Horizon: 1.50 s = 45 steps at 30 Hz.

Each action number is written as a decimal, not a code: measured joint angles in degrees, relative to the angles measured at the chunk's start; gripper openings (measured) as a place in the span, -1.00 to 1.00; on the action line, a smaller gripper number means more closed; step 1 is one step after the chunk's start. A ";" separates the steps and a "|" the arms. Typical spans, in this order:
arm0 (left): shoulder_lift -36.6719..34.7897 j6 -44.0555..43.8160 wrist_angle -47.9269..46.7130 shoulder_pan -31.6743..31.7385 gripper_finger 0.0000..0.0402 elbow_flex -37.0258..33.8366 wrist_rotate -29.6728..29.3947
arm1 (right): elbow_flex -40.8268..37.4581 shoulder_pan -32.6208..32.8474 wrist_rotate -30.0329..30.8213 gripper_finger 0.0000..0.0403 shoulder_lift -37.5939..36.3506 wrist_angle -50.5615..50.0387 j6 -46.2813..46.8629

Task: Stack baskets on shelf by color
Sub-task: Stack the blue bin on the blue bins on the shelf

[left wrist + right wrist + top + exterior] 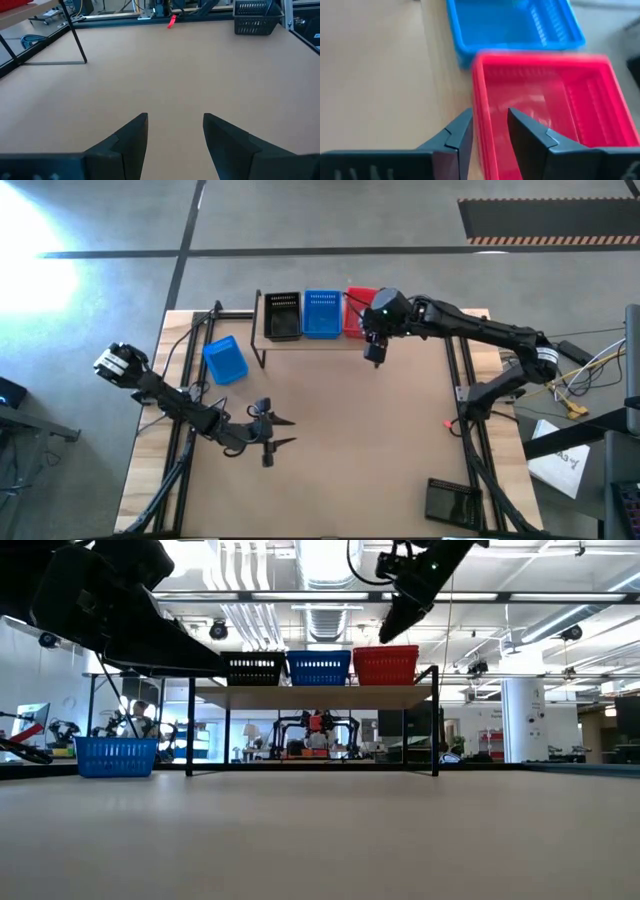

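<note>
- So we're guessing these baskets are light, thin, springy plastic, and a rim wall looks like the obvious place to pinch.
- Left gripper (272, 432) hangs low over bare table, fingers part open, empty.
- Loose blue basket (225, 360) sits on the table just left of the shelf (262, 345).
- On the shelf: black basket (282, 315), blue shelf basket (321, 313), red basket (356, 312), side by side; we see nothing inside them.
- Right gripper (490, 131) straddles the red basket's near wall, fingers parted, no squeeze we can confirm.
- Another black basket (256, 17) sits on the table's far right.
</note>
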 joint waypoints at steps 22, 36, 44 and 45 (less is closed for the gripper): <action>-16.46 -45.21 -94.08 1.80 -0.13 21.07 0.03 | -28.92 34.32 7.43 -0.78 -10.42 26.86 14.87; -17.09 -31.06 -97.59 33.72 -0.05 16.96 4.81 | -48.30 61.89 36.93 -0.79 -0.88 64.40 27.62; -17.11 -19.45 -87.82 45.16 0.21 12.83 16.17 | -46.33 63.15 38.61 -0.79 4.70 66.32 27.77; -17.11 -19.41 -87.90 45.49 0.21 12.43 16.17 | -46.11 63.14 38.64 -0.79 5.17 66.31 27.75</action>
